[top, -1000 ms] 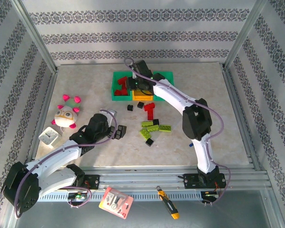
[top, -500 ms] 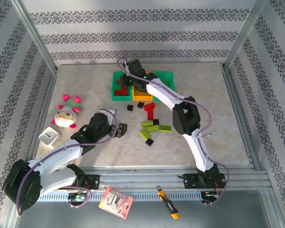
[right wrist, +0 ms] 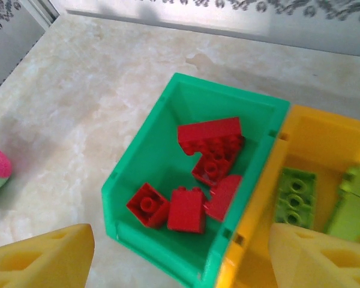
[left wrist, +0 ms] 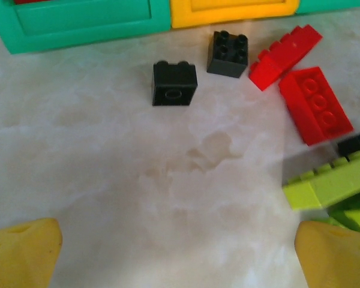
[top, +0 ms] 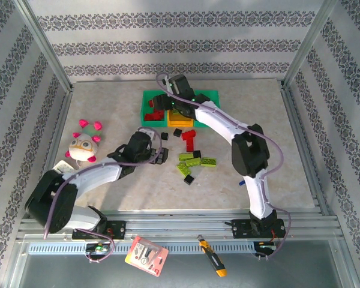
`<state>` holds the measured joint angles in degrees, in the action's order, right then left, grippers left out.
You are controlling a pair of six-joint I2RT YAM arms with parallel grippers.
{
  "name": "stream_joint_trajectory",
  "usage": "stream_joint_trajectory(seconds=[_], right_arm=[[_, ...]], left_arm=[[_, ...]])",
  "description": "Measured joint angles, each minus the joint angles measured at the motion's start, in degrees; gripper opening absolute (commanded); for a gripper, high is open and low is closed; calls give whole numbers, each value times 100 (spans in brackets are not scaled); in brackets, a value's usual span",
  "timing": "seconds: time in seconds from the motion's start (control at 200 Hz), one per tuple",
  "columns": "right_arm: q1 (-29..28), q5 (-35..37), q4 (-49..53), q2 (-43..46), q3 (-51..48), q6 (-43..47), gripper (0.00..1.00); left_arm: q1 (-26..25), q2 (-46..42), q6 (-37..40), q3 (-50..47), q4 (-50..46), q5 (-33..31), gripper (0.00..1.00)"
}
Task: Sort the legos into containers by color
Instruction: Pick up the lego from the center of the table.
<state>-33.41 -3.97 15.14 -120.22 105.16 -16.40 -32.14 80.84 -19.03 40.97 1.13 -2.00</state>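
Since 1.0 s ago the left gripper [left wrist: 180,252] had advanced toward the loose bricks; fingers wide, empty, two black legos [left wrist: 174,83] just ahead. The right gripper [right wrist: 183,258], wide and empty, hovered over the green bin [right wrist: 138,174] holding red legos [right wrist: 207,150]. The adjoining orange-yellow bin [right wrist: 312,138] held lime legos [right wrist: 294,195].

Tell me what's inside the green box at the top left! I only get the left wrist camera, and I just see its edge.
Observer: The green box has red bricks in it, five or so.
Operator: What about the yellow one next to it?
Observer: The yellow box holds lime bricks.
Operator: Where's the other claw?
Observer: The right claw hovers above those two boxes, open, with nothing in it.
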Motion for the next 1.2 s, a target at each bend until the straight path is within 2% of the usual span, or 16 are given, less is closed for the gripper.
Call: stream_joint_trajectory(seconds=[0.165,0.33,0.64,0.864,0.949,1.199], right_arm=[[223,2,-503,1314,-1502,-74,76],[382,4,-732,2271,-2667,-142,76],[407,11,-730,3244,-3818,-188,76],[413,26,-702,3440,-4002,-278,77],[470,28,-671,3497,-4009,-293,77],[632,52,-619,3777,-4113,-293,77]], left_arm=[[72,960,-96,977,-280,-149,97],[258,1921,-96,1926,-616,-129,94],[444,3095,-50,3051,-1088,11,81],[479,3388,44,3324,-1128,-2,56],[490,3388,74,3342,-1139,-17,42],[490,3377,120,3364,-1150,-17,29]])
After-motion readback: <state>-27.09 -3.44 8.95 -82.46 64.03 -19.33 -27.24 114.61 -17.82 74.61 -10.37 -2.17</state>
